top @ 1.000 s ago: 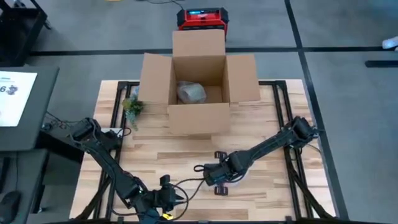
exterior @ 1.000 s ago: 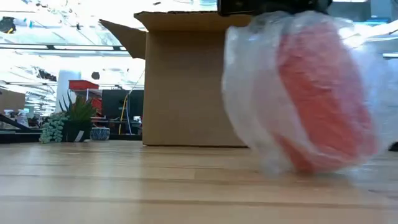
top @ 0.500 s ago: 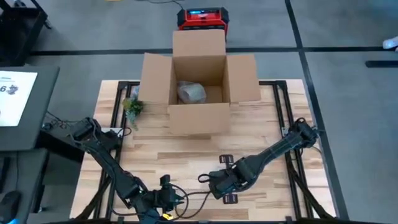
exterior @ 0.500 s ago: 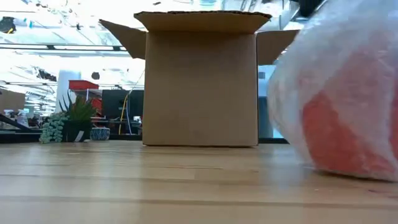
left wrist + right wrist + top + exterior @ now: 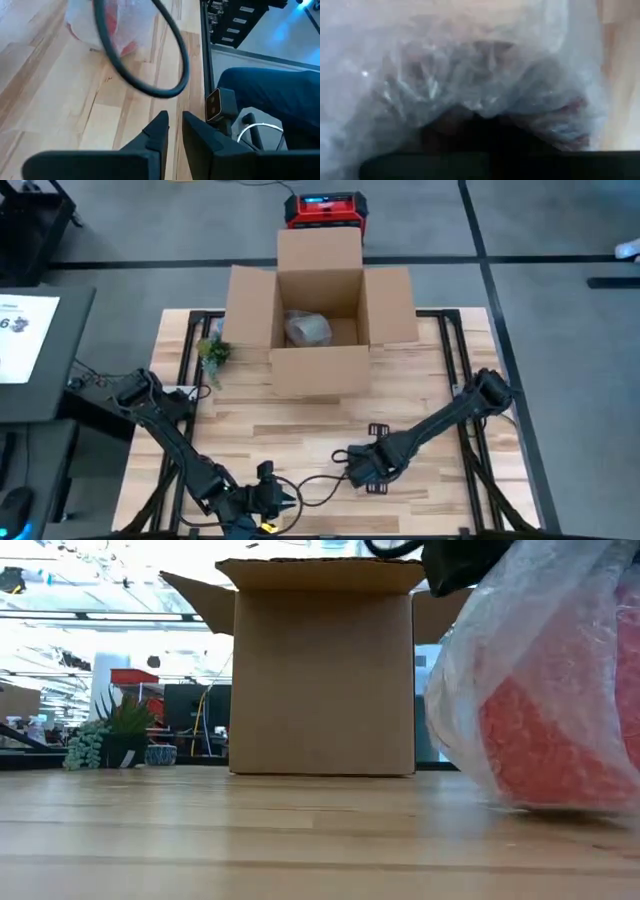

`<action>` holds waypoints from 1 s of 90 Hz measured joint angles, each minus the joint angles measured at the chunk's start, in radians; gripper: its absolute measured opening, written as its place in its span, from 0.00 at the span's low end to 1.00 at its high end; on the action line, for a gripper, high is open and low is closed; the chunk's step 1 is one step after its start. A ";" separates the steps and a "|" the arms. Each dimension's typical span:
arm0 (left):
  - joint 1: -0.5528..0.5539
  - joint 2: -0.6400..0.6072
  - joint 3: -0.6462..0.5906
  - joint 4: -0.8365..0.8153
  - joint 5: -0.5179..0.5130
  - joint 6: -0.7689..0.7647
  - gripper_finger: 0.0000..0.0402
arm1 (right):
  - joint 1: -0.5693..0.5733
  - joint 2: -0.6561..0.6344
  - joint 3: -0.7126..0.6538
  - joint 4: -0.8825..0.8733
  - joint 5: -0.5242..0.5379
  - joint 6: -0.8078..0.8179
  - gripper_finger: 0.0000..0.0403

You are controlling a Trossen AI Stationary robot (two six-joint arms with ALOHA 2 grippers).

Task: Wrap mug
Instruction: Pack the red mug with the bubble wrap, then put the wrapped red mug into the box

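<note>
Since the tool (image 5: 372,472) shifted back: mug (image 5: 560,710) (bubble-wrapped) nearer the box (image 5: 320,320).

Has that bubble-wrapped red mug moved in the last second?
Yes. The wrapped mug, carried by the right tool, has shifted rightward past the cardboard box in the low view.
</note>
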 joint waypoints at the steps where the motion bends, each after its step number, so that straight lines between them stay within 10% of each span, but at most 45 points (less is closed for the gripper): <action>1: 0.000 0.000 0.000 0.000 0.000 0.000 0.09 | 0.000 0.000 0.003 -0.001 0.000 -0.002 0.00; 49: 0.000 0.000 0.000 -0.001 0.000 0.000 0.09 | 0.109 -0.011 0.431 -0.273 0.056 -0.168 0.02; 90: 0.002 0.000 0.000 -0.001 0.000 0.010 0.09 | 0.142 -0.007 0.192 -0.122 0.134 -0.128 0.55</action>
